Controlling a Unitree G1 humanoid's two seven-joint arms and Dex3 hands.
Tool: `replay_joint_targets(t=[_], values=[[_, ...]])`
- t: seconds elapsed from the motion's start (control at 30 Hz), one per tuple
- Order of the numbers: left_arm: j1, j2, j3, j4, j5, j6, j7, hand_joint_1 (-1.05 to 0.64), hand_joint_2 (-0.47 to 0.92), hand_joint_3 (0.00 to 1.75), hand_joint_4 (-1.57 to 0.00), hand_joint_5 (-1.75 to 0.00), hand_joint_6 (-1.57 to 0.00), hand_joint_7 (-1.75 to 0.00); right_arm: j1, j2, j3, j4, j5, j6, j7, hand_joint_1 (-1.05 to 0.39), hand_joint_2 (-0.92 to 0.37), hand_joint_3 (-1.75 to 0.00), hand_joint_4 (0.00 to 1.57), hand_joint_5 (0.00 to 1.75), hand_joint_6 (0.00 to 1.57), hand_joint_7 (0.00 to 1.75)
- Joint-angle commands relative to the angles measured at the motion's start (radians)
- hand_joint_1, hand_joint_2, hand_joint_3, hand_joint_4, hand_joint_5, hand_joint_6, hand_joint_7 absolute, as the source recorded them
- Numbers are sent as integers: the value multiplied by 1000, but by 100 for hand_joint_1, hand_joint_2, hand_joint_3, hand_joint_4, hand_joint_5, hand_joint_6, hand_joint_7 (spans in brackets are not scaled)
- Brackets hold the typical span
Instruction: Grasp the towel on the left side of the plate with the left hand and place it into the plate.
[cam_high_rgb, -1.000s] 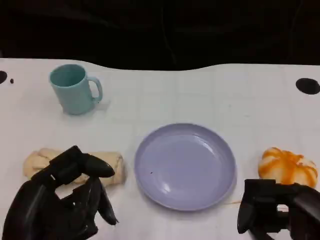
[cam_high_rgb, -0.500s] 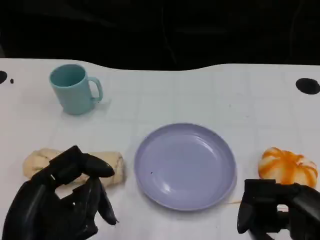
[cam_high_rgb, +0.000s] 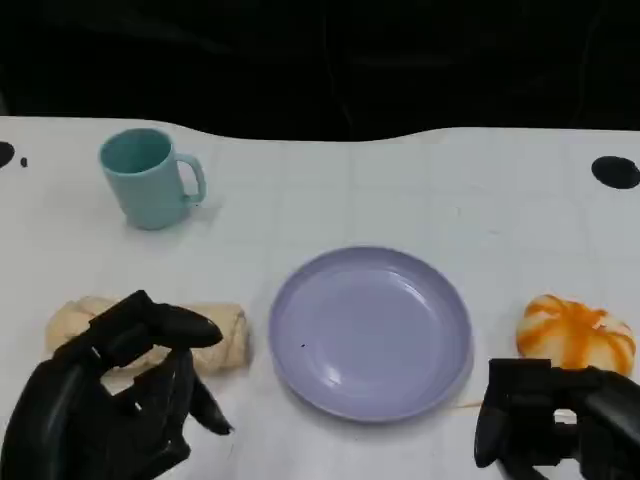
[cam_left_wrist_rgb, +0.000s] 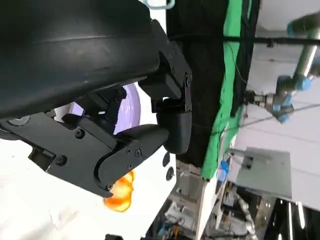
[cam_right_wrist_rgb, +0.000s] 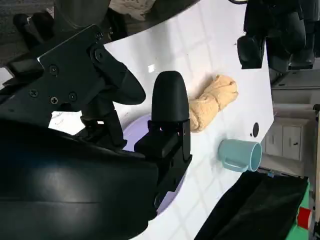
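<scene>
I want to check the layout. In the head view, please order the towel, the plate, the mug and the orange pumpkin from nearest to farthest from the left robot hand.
From the left robot hand:
1. Towel, just beyond its fingers.
2. Plate, centre.
3. Mug, far left.
4. Pumpkin, right edge.

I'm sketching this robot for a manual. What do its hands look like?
Both the left hand and the right hand are black all over, with blocky segmented fingers rounded at the tips. The wrist views show a smooth rounded shell and small screws on the finger plates.
</scene>
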Motion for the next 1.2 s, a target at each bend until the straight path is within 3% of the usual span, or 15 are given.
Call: replay_joint_targets(t=[0.03, 0.2, 0.33, 0.5, 0.7, 0.93, 1.2], values=[[-16, 66, -4, -7, 116, -46, -11, -25, 66, 77, -69, -108, -81, -57, 0, -10, 2, -6, -2, 2, -4, -8, -50, -124, 72, 173, 65, 148], [-42, 196, -26, -4, 314, -87, -51, -31, 90, 31, -58, -78, -72, -17, -2, -9, 2, -23, 10, 30, -8, -8, -50, -124, 72, 174, 64, 149], [-88, 312, -21, -9, 414, -78, -113, -38, 92, 27, -40, -61, -53, -3, 0, -9, -2, -18, 8, 20, -4, -8, -50, -123, 72, 174, 64, 148], [-162, 432, -48, 4, 594, -54, -147, -49, 92, 19, -27, -45, -39, 0, -2, -13, -3, -26, 6, 29, -6, -7, -50, -123, 73, 174, 65, 148], [-275, 556, -184, 61, 930, -13, -184, -55, 92, 11, -20, -37, -29, 0, 3, -13, -4, -28, 6, 32, -6, -6, -50, -124, 72, 174, 65, 148], [-407, 571, -338, 199, 1209, 20, -268, -56, 92, 4, -20, -26, -26, 0, 11, -11, -1, -42, 5, 39, -13, -6, -50, -124, 72, 173, 65, 147], [-546, 506, -454, 439, 1368, -3, -290, -57, 89, 0, -29, -17, -29, -1, 20, -16, -2, -65, 5, 54, -18, -9, -50, -122, 73, 172, 66, 146]])
